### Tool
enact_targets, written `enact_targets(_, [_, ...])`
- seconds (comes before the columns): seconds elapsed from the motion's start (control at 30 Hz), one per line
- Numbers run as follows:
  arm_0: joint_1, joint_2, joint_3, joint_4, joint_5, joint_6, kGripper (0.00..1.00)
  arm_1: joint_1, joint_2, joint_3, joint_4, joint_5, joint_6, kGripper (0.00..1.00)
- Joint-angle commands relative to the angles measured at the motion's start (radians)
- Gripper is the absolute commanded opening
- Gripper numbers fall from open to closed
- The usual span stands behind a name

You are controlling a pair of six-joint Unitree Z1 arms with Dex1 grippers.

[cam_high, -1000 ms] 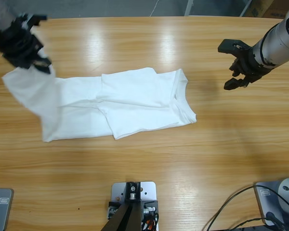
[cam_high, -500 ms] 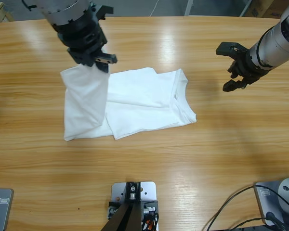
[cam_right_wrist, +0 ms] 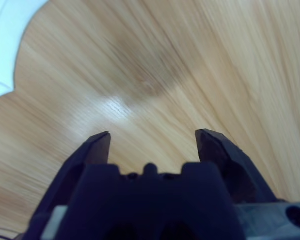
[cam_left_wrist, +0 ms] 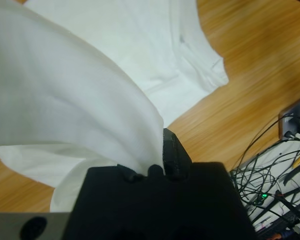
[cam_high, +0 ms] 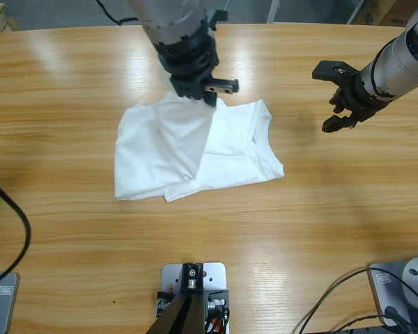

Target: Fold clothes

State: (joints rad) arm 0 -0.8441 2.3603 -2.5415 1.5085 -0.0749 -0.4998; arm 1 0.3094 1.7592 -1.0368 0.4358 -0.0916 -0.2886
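The white T-shirt point(cam_high: 223, 149) lies on the wooden table, its round neck toward the right. My left gripper point(cam_high: 207, 92) is shut on the shirt's left end and holds it lifted over the shirt's middle, the cloth draping down to the table. In the left wrist view that cloth point(cam_left_wrist: 65, 100) spreads from the jaws to the frame's left side, with the collar point(cam_left_wrist: 200, 60) beyond. My right gripper point(cam_high: 341, 97) hovers open and empty over bare wood to the right of the neck. In the right wrist view my right gripper point(cam_right_wrist: 152, 142) has only a corner of the shirt point(cam_right_wrist: 5, 35) showing at top left.
Cables point(cam_left_wrist: 270, 165) and gear lie past the table's edge in the left wrist view. A black cable point(cam_high: 14, 236) curves over the table's lower left. Bare wood point(cam_high: 320, 229) surrounds the shirt.
My left gripper has carried the shirt's left end from the far left rightward over the shirt, folding it across. The right gripper has barely moved.
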Motion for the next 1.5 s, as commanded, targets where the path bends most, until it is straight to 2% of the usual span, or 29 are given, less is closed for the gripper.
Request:
enact_targets(0.03, [-0.009, 0.104, -0.036, 0.064, -0.014, -0.026, 0.0, -0.015, 0.037, 0.019, -0.005, -0.008, 0.009, 0.706])
enact_targets(0.27, [-0.01, 0.169, -0.169, 0.063, -0.041, -0.059, 0.0, -0.016, 0.026, 0.037, -0.006, -0.008, 0.009, 0.706])
enact_targets(0.3, [-0.012, 0.187, -0.215, 0.063, -0.055, -0.062, 0.308, -0.015, 0.026, 0.037, -0.006, -0.008, 0.009, 0.706])
enact_targets(0.33, [-0.014, 0.204, -0.256, 0.065, -0.062, -0.061, 0.894, -0.015, 0.026, 0.037, -0.007, -0.008, 0.009, 0.706])
enact_targets(0.37, [-0.014, 0.207, -0.275, 0.065, -0.062, -0.062, 0.973, -0.016, 0.026, 0.037, -0.007, -0.008, 0.009, 0.706])
enact_targets(0.43, [-0.015, 0.207, -0.333, 0.064, -0.062, -0.063, 0.973, -0.016, 0.025, 0.037, -0.007, -0.007, 0.009, 0.706])
enact_targets(0.6, [-0.018, 0.25, -0.592, 0.061, -0.119, -0.071, 0.973, -0.015, 0.027, 0.041, -0.008, -0.008, 0.009, 0.706])
enact_targets(0.67, [-0.018, 0.249, -0.66, 0.063, -0.133, -0.083, 0.973, -0.015, 0.026, 0.041, -0.008, -0.007, 0.01, 0.706])
enact_targets(0.83, [0.018, 0.138, -0.654, 0.154, -0.088, -0.028, 0.965, 0.012, -0.021, 0.03, -0.004, -0.016, 0.014, 0.701])
enact_targets(0.9, [0.042, 0.055, -0.567, 0.156, -0.061, 0.073, 0.959, 0.072, -0.05, -0.009, 0.023, -0.04, 0.08, 0.702])
enact_targets(0.93, [0.055, 0.031, -0.559, 0.156, -0.056, 0.097, 0.959, 0.098, -0.054, -0.034, 0.043, -0.041, 0.131, 0.73])
enact_targets(1.03, [0.099, -0.023, -0.544, 0.156, -0.054, 0.123, 0.959, 0.153, -0.051, -0.115, 0.137, -0.037, 0.296, 0.913])
enact_targets(1.13, [0.125, -0.086, -0.382, 0.156, -0.054, 0.227, 0.947, 0.182, -0.048, -0.192, 0.234, -0.033, 0.632, 1.0])
enact_targets(1.2, [0.129, -0.13, -0.214, 0.156, -0.039, 0.314, 0.945, 0.213, -0.037, -0.25, 0.295, -0.032, 0.833, 0.996])
enact_targets(1.27, [0.129, -0.179, -0.019, 0.154, 0.029, 0.349, 0.945, 0.259, -0.003, -0.324, 0.359, -0.026, 0.963, 0.989])
enact_targets(1.3, [0.129, -0.203, 0.071, 0.152, 0.063, 0.354, 0.945, 0.284, 0.023, -0.368, 0.39, -0.015, 0.984, 0.983])
enact_targets(1.33, [0.129, -0.223, 0.146, 0.149, 0.083, 0.359, 0.949, 0.321, 0.055, -0.41, 0.398, 0.002, 0.934, 0.983])
enact_targets(1.4, [0.131, -0.269, 0.263, 0.114, 0.119, 0.369, 0.954, 0.387, 0.105, -0.467, 0.39, 0.001, 0.632, 0.987])
enact_targets(1.5, [0.165, -0.335, 0.41, 0.054, 0.183, 0.366, 0.95, 0.399, 0.126, -0.524, 0.393, 0.039, 0.606, 0.975])
